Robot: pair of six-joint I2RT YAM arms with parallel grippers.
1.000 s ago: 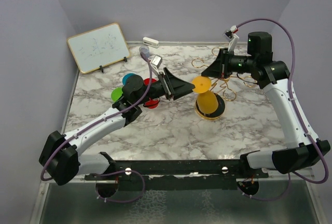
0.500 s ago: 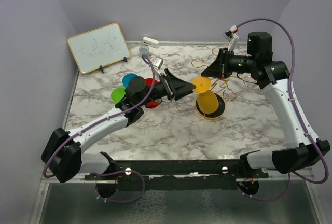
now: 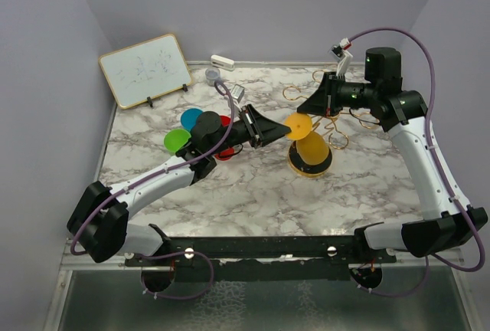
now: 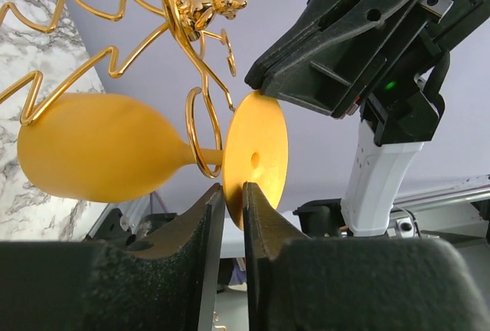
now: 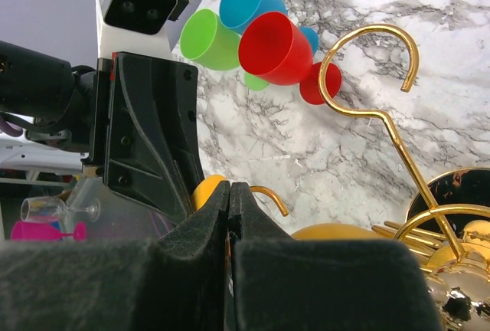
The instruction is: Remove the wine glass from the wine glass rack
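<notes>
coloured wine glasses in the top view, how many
4: yellow one on the rack; green, blue, red on the table by the left arm. Others may be hidden.

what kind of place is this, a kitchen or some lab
Most likely a robot lab test cell: plain lilac walls box in a marble-patterned table, the left arm and right arm are bolted at its near edge, and a small whiteboard stands at the back.

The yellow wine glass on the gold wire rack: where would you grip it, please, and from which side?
Likely the round foot of the yellow wine glass, from the robot's left side: it stands edge-on outside the loop of the gold wire rack, which rings the stem.
</notes>
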